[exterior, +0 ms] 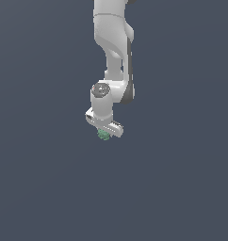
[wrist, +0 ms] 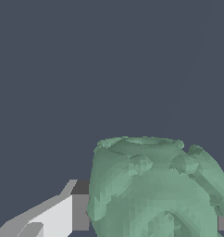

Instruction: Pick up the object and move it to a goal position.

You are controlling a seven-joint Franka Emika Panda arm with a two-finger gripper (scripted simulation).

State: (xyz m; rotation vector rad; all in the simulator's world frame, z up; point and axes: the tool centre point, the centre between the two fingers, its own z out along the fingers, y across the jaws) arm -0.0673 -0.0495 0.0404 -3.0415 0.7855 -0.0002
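Wrist view, close up: a lumpy green ball [wrist: 155, 190] fills the space between the claw's pads, one grey pad [wrist: 80, 212] pressed against its side, another edge just visible opposite. The claw [exterior: 105, 133] appears closed on it. Exterior view: ball peeks beneath the claw, over a plain dark surface [exterior: 182, 188]. Grasp seems made; whether it is lifted cannot be told, and no goal marker shows.

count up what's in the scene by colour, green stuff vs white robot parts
green: 1, the lumpy ball between the fingers
white: 1, the arm with its gripper
total: 2
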